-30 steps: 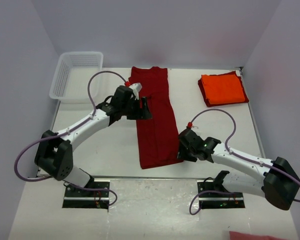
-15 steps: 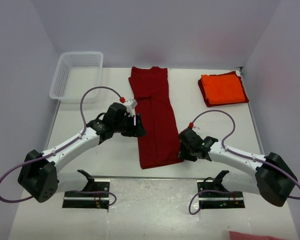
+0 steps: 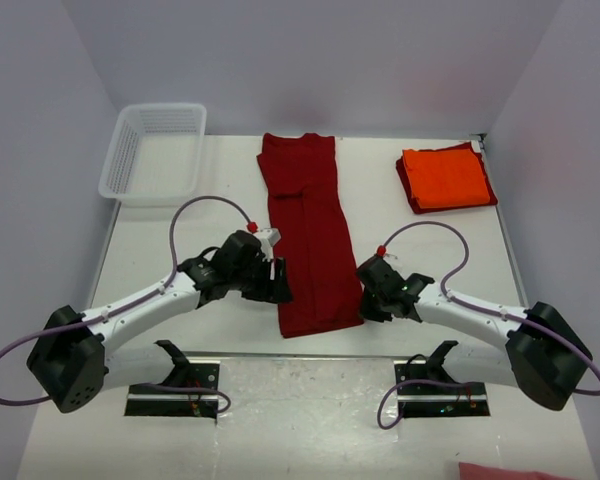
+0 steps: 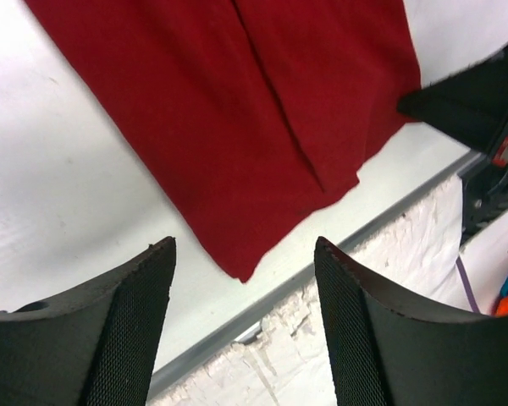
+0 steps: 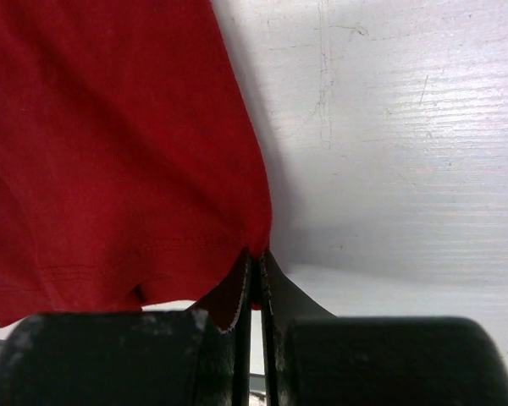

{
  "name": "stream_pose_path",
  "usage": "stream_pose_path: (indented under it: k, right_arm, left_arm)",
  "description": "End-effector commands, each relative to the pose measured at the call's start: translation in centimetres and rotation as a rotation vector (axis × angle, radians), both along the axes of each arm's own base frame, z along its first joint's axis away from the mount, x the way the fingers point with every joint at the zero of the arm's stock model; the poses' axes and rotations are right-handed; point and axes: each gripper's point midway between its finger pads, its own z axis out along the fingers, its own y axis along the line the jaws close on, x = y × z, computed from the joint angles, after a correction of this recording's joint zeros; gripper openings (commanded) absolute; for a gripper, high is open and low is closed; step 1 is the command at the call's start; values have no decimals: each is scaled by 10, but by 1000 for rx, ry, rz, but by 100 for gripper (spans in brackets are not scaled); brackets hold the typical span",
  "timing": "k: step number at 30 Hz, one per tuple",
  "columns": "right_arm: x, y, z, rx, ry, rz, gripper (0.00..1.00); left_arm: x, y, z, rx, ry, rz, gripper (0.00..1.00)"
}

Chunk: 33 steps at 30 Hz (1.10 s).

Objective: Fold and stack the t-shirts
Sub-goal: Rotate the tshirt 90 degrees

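- Since a second ago, left gripper (image 3: 277, 284) has pulled back from mid-shirt to the near-left corner of the crimson t-shirt (image 3: 305, 235). The right gripper (image 3: 364, 304) has barely shifted and sits at the near-right corner.
- Crimson t-shirt: mid-table (image 3: 375, 195), already folded lengthwise into a long strip, collar end far, hem end toward the arm bases.
- Left gripper: fingers spread wide with nothing between them. In the wrist view the hem's left corner sits just ahead of the tips, so no grip yet.
- Right gripper: fingers pinched tight on the hem's right corner, with the cloth edge visible between the pads in the wrist view.
- Step in hand, my read: take both hem corners, then fold the strip crosswise toward the collar.
- Doing it well:
  - An overlapping flap edge runs down the middle of the strip, so the left fingers need to catch every layer, not just the top one.
  - Close left at the same height as right, then lift both together.
  - Keep the hem taut between the grippers and carry it straight along the strip.
  - Lay it down square on the far end.
- Risk: a single-layer grab lets the lengthwise fold fall open.
- Counts:
  - One crimson strip.
  - One orange t-shirt (image 3: 445, 177), folded, far right.
  - One dark red layer (image 3: 455, 208) under the orange one, likely another folded garment; can't confirm.
  - One white mesh basket (image 3: 115, 165), far left.
  - Two arms, two grippers.
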Motion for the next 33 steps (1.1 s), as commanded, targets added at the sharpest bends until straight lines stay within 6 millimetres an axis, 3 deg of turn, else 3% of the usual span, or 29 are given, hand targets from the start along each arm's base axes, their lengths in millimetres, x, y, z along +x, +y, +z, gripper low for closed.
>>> stream_pose_path:
  k: [1, 6, 21, 33]
  right_arm:
    - [4, 5, 4, 37, -25, -10, 0]
    - [4, 3, 5, 36, -35, -6, 0]
    - [0, 0, 8, 64, -61, 5, 0]
    - [-3, -1, 8, 70, -62, 3, 0]
  left_arm:
    - [-25, 4, -10, 10, 72, 14, 68]
    - [-43, 5, -18, -3, 136, 12, 68]
    - [-63, -2, -61, 14, 255, 41, 44]
    - [-68, -20, -67, -65, 313, 16, 42]
